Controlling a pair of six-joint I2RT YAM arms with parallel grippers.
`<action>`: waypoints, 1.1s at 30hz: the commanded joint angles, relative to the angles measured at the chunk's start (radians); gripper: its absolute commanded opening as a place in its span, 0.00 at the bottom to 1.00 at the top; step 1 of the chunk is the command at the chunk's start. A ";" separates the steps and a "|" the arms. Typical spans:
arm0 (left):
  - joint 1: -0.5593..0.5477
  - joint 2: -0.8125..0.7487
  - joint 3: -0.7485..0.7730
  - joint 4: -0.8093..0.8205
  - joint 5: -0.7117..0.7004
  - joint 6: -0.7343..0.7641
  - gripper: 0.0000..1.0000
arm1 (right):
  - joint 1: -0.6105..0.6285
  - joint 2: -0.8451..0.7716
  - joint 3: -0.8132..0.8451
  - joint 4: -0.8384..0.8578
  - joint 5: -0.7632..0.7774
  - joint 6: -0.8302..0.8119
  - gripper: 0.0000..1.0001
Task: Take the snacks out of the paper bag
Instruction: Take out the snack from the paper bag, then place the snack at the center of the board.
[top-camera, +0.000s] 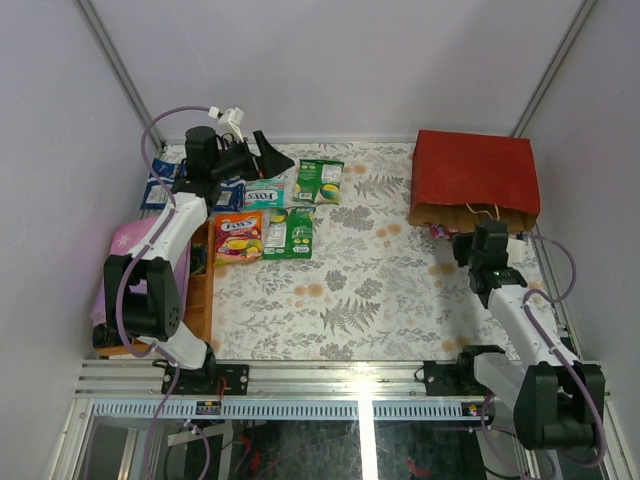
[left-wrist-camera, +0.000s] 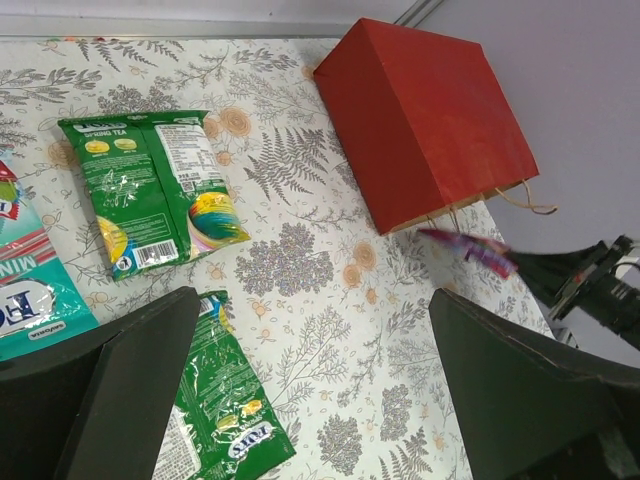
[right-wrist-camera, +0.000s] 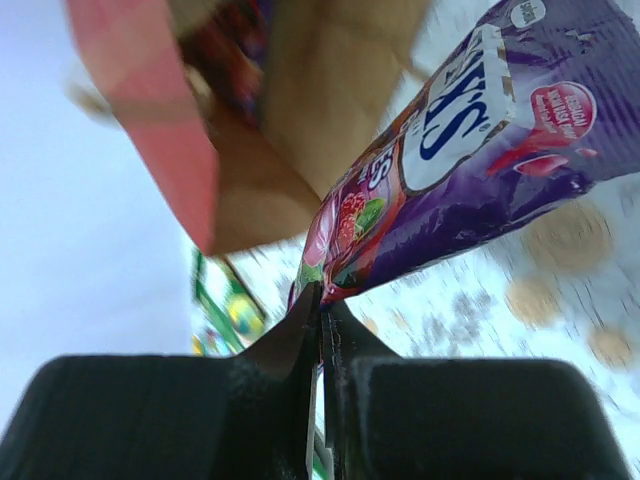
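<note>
The fern-printed counter (top-camera: 380, 290) fills the overhead view. On it, at upper right, the red paper bag (top-camera: 475, 175) lies on its side with its brown mouth and twine handles turned toward the bottom of the frame.

At upper left several snacks are laid out flat. These are the blue-and-white packs (top-camera: 165, 185), two green packets (top-camera: 320, 180), a teal packet (top-camera: 265, 190) and an orange one (top-camera: 238, 235).

The purple packet (right-wrist-camera: 500, 150) is just outside the bag's mouth, beside the handles at right of centre in the left wrist view. The right fingers (right-wrist-camera: 270, 350) are pressed together on its lower corner, and the rest of the pouch slants away to the upper right of that wrist's view. Something dark and colourful shows inside the bag behind it, too blurred to name.

The left fingers (left-wrist-camera: 140, 380) stand spread wide and hold nothing, hovering over the laid-out packets.

The pouch looks light, flat and limp, with a glossy film that is likely slippery. A pinch on the crimped seam or a corner should hold better than one across the smooth, bulging middle. Because so little of it is gripped, it could swing or slide free.
</note>
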 joint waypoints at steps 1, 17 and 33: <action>0.016 -0.036 0.011 0.001 -0.008 0.015 1.00 | 0.145 -0.032 0.042 -0.217 -0.048 -0.055 0.00; 0.055 -0.075 -0.011 -0.018 -0.016 0.018 1.00 | 0.614 0.507 0.465 -0.222 -0.447 -0.746 0.00; 0.084 -0.063 -0.016 -0.002 0.017 0.010 1.00 | 0.487 0.925 0.971 -0.658 -0.678 -1.336 0.00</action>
